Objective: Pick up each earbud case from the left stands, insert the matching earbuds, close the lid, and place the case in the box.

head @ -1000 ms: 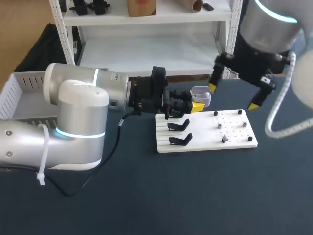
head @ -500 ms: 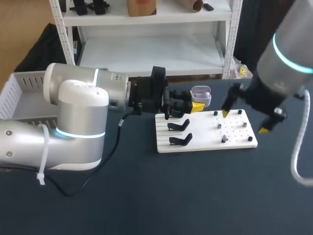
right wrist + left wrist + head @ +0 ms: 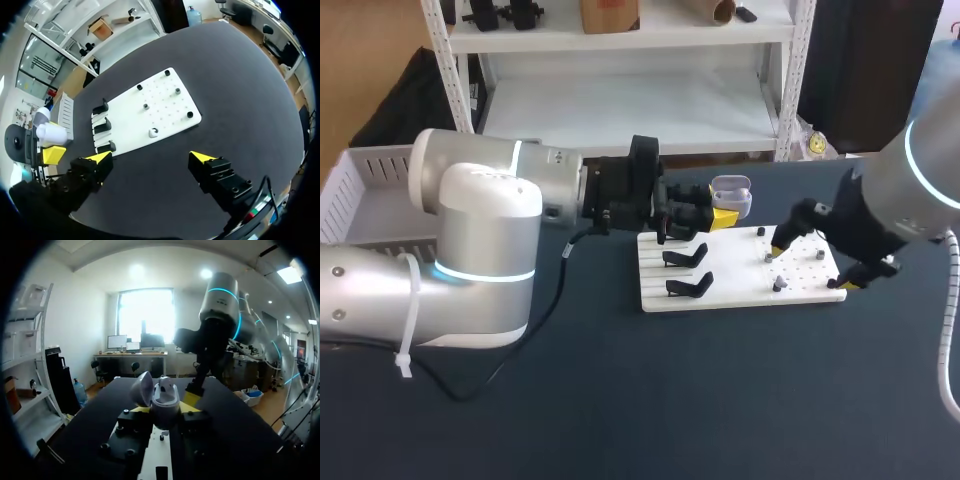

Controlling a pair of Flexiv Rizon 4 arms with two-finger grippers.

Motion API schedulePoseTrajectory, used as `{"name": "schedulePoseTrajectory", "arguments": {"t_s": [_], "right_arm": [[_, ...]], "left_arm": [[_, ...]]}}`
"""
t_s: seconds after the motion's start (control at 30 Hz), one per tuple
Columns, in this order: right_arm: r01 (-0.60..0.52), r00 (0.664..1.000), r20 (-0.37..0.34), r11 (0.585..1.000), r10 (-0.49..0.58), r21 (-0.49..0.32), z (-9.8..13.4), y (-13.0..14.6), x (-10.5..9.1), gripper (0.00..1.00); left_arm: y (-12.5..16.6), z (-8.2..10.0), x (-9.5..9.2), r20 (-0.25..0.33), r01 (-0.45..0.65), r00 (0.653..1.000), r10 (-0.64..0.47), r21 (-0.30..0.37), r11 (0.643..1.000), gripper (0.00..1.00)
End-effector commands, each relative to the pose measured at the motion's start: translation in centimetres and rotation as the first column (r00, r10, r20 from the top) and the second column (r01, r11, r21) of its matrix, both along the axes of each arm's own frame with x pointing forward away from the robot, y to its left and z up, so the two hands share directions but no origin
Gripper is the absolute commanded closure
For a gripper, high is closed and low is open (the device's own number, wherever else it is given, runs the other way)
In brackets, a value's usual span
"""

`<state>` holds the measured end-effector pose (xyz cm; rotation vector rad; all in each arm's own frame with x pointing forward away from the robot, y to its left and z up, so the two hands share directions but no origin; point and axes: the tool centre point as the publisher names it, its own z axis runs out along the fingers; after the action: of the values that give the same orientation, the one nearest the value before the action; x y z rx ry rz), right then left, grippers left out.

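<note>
My left gripper is shut on a pale earbud case with its lid up, held above the back edge of the white board. In the left wrist view the case sits between the yellow fingertips, lid tipped back. Three empty black stands are on the board's left part. A small earbud rests on its pegged right part. My right gripper hangs open over that part. In the right wrist view it is above the board's near edge, an earbud just ahead.
A white slatted box stands at the table's far left, behind my left arm. Black pegs stick up around the board's right section. Dark tabletop spreads in front of the board.
My right arm has come down from the back right and now hovers low over the board's pegged part, fingers still open. The left arm and the case have not moved.
</note>
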<state>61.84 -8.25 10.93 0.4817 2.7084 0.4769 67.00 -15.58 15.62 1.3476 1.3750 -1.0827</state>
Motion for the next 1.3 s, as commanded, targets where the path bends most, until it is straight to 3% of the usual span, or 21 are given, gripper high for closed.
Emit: {"name": "schedulePoseTrajectory", "arguments": {"t_s": [0.03, 0.17, 0.3, 0.57, 1.03, 1.13, 1.2, 1.3], "right_arm": [[0.006, 1.0, 0.013, 1.0, -0.006, 0.0, -0.1, 0.0, -0.3, 0.0], [0.006, 1.0, 0.013, 1.0, -0.006, 0.0, -0.1, 0.0, -0.3, 0.0], [0.027, 0.997, 0.077, 0.999, -0.028, 0.02, -1.8, -0.1, 0.7, 0.0], [0.059, 0.996, 0.073, 0.992, -0.051, -0.111, -4.2, 0.5, 1.5, 0.0], [0.061, 0.995, 0.094, 0.981, -0.044, -0.182, -5.4, 0.6, 1.1, 0.0], [0.066, 0.995, 0.092, 0.979, -0.049, -0.193, -5.5, 0.6, 1.1, 0.3], [0.069, 0.995, 0.089, 0.976, -0.051, -0.209, -5.7, 0.7, 1.1, 0.31], [0.079, 0.994, 0.085, 0.971, -0.062, -0.224, -5.7, 0.8, 1.1, 0.42]], "left_arm": [[0.0, -0.1, -0.1, 0.003, -0.005, 1.0, 0.005, -0.003, 1.0, 1.0], [0.0, -0.1, -0.1, 0.003, -0.005, 1.0, 0.005, -0.003, 1.0, 1.0], [0.0, -0.1, -0.1, 0.003, -0.005, 1.0, 0.005, -0.003, 1.0, 1.0], [0.0, -0.1, -0.1, 0.003, -0.005, 1.0, 0.005, -0.003, 1.0, 1.0], [0.0, -0.1, -0.1, 0.003, -0.005, 1.0, 0.005, -0.003, 1.0, 1.0], [0.0, -0.1, -0.1, 0.003, -0.005, 1.0, 0.005, -0.003, 1.0, 1.0], [0.0, -0.1, -0.1, 0.003, -0.005, 1.0, 0.005, -0.003, 1.0, 1.0], [0.0, -0.1, -0.1, 0.003, -0.005, 1.0, 0.005, -0.003, 1.0, 1.0]]}}
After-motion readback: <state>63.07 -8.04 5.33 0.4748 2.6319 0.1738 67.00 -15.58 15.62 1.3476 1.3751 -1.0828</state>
